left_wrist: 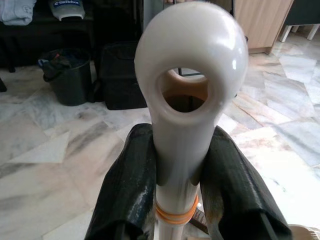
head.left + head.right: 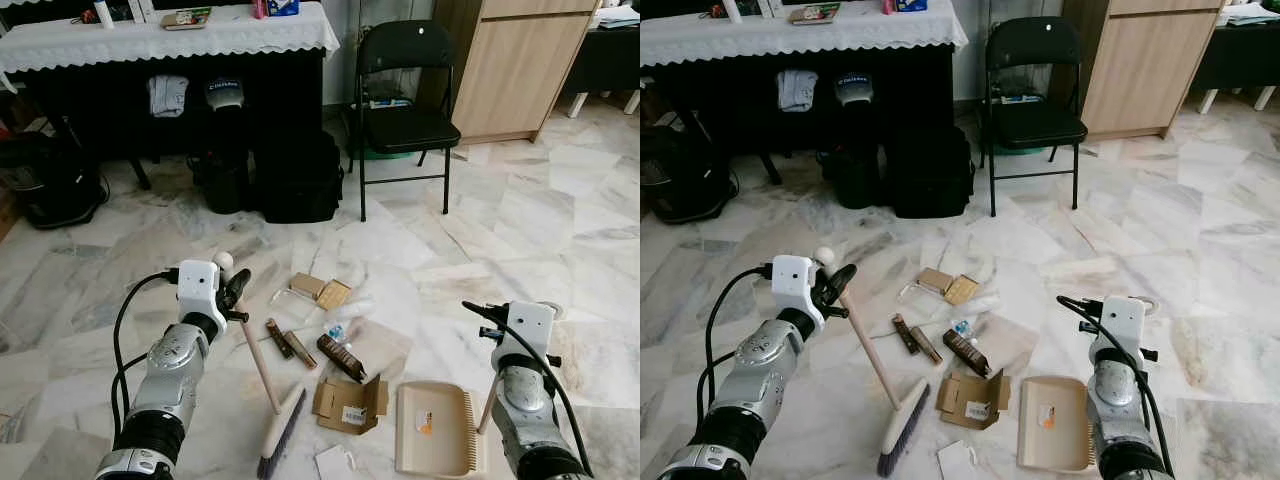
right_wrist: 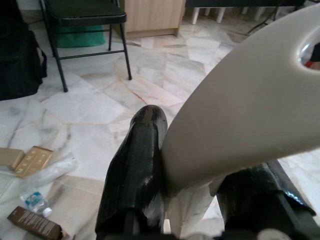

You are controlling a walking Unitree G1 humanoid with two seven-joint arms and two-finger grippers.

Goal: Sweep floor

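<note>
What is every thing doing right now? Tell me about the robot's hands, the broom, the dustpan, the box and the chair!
Left gripper: shut on the broom handle.
Right gripper: shut on the dustpan handle.
Broom: tilted, bristles on the floor.
Dustpan: flat on the floor.
Cardboard box: open, flaps spread.
Chair: unfolded, standing, seat bare.
Plastic bottle: lying on its side.

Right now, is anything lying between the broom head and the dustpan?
Yes. An opened cardboard box lies on the floor between the broom head and the dustpan. More litter, including a brown wrapper, sits just beyond it.
</note>
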